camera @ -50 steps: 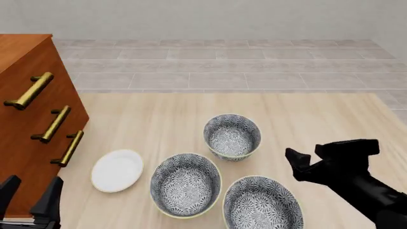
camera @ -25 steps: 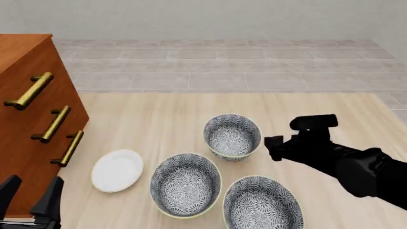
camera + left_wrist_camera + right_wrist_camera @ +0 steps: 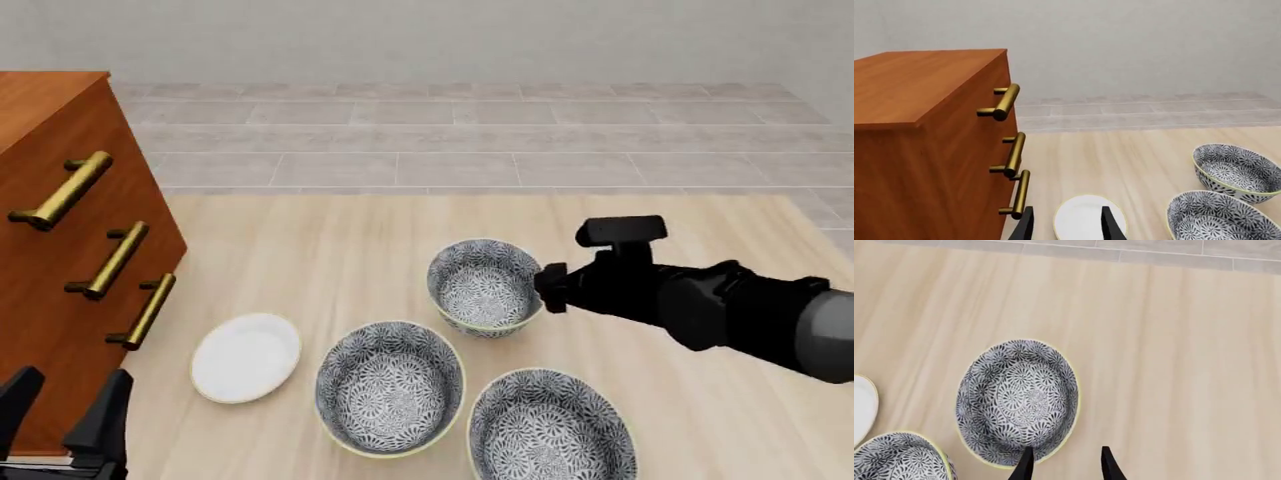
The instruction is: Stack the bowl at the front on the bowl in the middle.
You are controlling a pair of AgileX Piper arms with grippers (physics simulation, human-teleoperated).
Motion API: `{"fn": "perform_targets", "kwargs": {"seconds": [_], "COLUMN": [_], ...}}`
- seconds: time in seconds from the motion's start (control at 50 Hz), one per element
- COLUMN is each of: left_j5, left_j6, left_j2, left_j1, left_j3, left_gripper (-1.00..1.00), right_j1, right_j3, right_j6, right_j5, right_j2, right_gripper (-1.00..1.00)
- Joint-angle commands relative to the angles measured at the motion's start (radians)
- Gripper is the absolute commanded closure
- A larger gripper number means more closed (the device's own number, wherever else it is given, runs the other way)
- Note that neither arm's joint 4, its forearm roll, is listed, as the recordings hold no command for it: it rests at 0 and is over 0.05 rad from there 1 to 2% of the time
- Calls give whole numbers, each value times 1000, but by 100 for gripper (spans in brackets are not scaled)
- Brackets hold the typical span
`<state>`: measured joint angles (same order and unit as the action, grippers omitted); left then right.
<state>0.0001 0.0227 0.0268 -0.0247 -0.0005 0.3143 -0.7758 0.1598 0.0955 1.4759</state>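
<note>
Over the last second the right gripper [image 3: 545,288] has swung in from well off to the right of the bowl in the middle [image 3: 390,387] and now sits at the right-hand rim of the bowl at the front [image 3: 487,285]. That bowl stands upright on the table [image 3: 320,240], beyond the bowl in the middle and a little to its right, the two rims close but not touching; neither bowl has shifted.

In the right wrist view the gripper's [image 3: 1066,467] two dark fingers [image 3: 1026,465] are spread apart with nothing between them. One fingertip overlaps the near edge of the bowl at the front [image 3: 1017,400] and the other lies over bare wood beside it. Whether either finger touches the rim cannot be told. The bowl in the middle [image 3: 901,457] shows at that view's corner.

A third bowl [image 3: 551,425] of the same pattern sits to the right of the bowl in the middle and slightly nearer the arms, just beside it. A small white plate [image 3: 246,357] lies to the left of the bowl in the middle, a short gap away. Farther left again stands a wooden chest of drawers [image 3: 54,250] with three brass handles.

The left gripper [image 3: 60,420] hangs low at the near left, in front of the chest, well apart from the bowl in the middle, its fingers [image 3: 104,415] parted and empty, unmoved from before. Its wrist view shows the left gripper [image 3: 1066,227], the plate [image 3: 1081,217], the chest [image 3: 921,125], the bowl in the middle [image 3: 1217,220] and the bowl at the front [image 3: 1234,170].
</note>
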Motion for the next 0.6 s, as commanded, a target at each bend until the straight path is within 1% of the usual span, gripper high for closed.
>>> {"fn": "perform_targets", "kwargs": {"seconds": [0.02,0.1,0.24,0.36,0.6], "left_j5": [5,9,2,1,3], "left_j6": [0,0,-2,-2,-5], "left_j2": [-2,-7,-1,1,-2], "left_j1": [-5,-10,-7,-9,-5], "left_j3": [0,0,0,0,0], "left_gripper": [-100,-100,-100,-100,-100], "right_j1": [-11,-15,-28,-24,-18], "right_j3": [-61,-69,-114,-140,-163], "right_j6": [4,3,6,11,19], "right_j5": [10,0,0,-7,-14], "right_j2": [73,99,161,207,247], "right_gripper": [-100,-100,-100,-100,-100]}}
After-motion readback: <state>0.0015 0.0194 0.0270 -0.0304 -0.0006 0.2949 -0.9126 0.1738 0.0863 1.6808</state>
